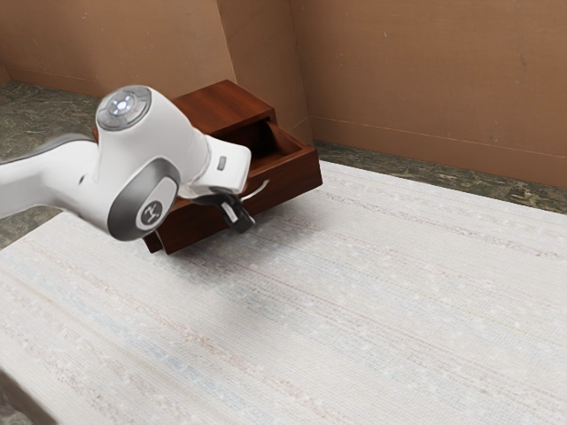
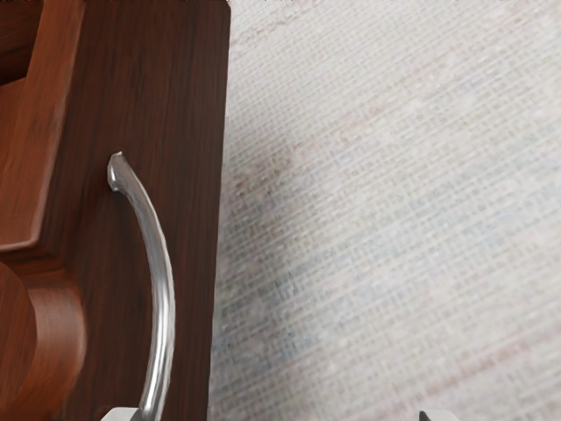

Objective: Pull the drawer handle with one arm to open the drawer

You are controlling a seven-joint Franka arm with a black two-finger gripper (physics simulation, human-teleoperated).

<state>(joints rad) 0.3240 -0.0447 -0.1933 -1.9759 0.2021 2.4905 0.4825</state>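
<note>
A dark reddish wooden cabinet point(image 1: 221, 102) stands on the table at the exterior view's upper left. Its drawer point(image 1: 288, 177) is slid partly out, and the hollow inside shows behind the front panel. A curved silver handle point(image 1: 258, 189) is fixed to the drawer front. My black gripper point(image 1: 237, 217) hangs just in front of the handle's near end. In the wrist view the handle point(image 2: 158, 263) arcs along the drawer front point(image 2: 149, 88) down to one grey fingertip point(image 2: 123, 414). The other fingertip sits far off over the tabletop, so the gripper is open and the handle is not clamped.
A pale woven tabletop point(image 1: 372, 292) spreads out in front of the drawer toward the exterior view's right. Brown walls point(image 1: 425, 71) rise behind the table. My white arm point(image 1: 133, 177) covers the cabinet's left part.
</note>
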